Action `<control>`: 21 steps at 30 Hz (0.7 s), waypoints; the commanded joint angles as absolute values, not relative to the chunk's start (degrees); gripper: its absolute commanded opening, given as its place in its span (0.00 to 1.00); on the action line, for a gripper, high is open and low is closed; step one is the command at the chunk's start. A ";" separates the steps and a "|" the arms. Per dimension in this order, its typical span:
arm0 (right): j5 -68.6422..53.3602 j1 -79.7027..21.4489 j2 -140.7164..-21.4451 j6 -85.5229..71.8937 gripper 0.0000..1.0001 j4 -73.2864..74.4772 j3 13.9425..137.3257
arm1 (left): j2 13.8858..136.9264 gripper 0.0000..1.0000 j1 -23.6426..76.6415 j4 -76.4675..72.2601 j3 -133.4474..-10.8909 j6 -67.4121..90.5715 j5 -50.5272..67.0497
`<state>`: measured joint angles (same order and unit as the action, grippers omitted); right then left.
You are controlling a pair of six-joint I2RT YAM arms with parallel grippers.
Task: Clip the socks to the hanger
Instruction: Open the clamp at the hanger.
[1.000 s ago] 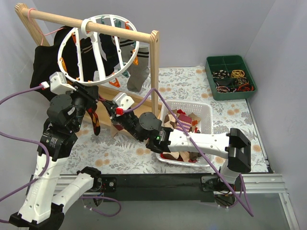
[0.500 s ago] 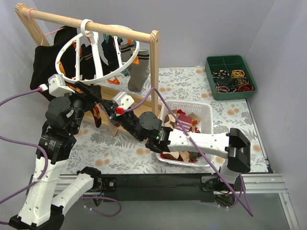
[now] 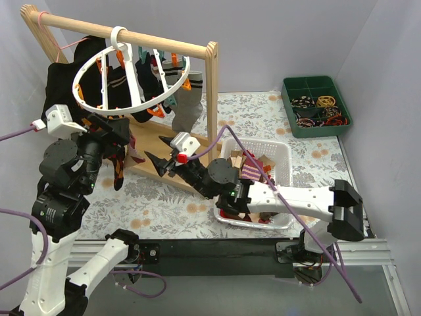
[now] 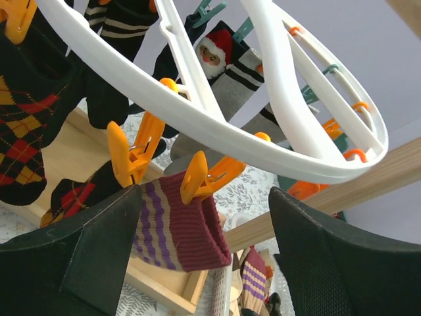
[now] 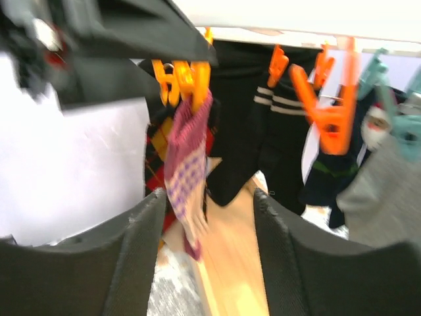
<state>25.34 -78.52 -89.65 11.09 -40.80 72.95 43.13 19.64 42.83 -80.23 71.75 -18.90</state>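
The white ring hanger (image 3: 131,69) hangs from the wooden rail, with several socks clipped under it. A maroon sock with purple stripes (image 4: 177,224) hangs from an orange clothespin (image 4: 205,174) at the near rim. My left gripper (image 4: 207,197) is open level with that clothespin, one finger on each side, touching nothing. In the blurred right wrist view, the same sock (image 5: 186,155) dangles above my open right gripper (image 5: 207,204), clear of both fingers. In the top view my left gripper (image 3: 118,131) and right gripper (image 3: 156,153) flank that sock (image 3: 135,150).
A white basket (image 3: 281,153) at centre right holds more socks, among them a striped maroon one (image 3: 251,170). The wooden stand (image 3: 212,92) and its base board sit behind the grippers. A large black garment (image 3: 60,89) hangs at left. A green tray (image 3: 316,117) stands far right.
Both grippers opened and drew back from the hanger, the left arm leftward, the right one rightward. The maroon sock now hangs from its pin alone, and the ring has swung flatter.
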 commanded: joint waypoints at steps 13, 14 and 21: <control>33.75 -78.66 -66.98 2.21 0.77 -23.21 52.30 | 43.24 0.76 19.78 45.00 -81.65 68.82 10.28; 33.66 -78.66 -66.02 1.59 0.77 -22.68 51.08 | 43.68 0.75 19.69 44.91 -82.26 69.25 10.63; 33.22 -78.66 -64.25 0.44 0.76 -21.80 48.34 | 49.13 0.70 19.77 43.33 -88.50 72.51 12.39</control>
